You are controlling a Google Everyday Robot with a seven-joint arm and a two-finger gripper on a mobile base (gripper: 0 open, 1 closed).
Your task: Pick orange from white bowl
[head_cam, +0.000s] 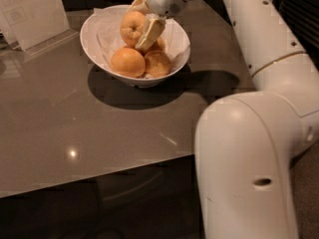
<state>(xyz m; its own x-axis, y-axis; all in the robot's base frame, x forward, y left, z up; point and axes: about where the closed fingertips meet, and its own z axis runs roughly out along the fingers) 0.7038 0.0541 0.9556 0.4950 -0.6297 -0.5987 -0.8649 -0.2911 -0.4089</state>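
Observation:
The white bowl (102,59) stands on the grey table at the upper left, lined with white paper. My gripper (141,20) reaches into it from the upper right and is shut on the orange (131,28), a pale fruit with a puckered dimple, held above the bowl's other fruit. One cream finger (151,32) lies along the orange's right side; the other shows behind its top. Three other oranges stay in the bowl: a smooth deep-orange one (128,62) at the front, a duller one (158,62) to its right and a partly hidden one behind.
A clear stand with a white paper sheet (31,12) stands at the table's far left. My white arm (249,133) fills the right side of the view. The table's front edge (99,180) runs across the lower left.

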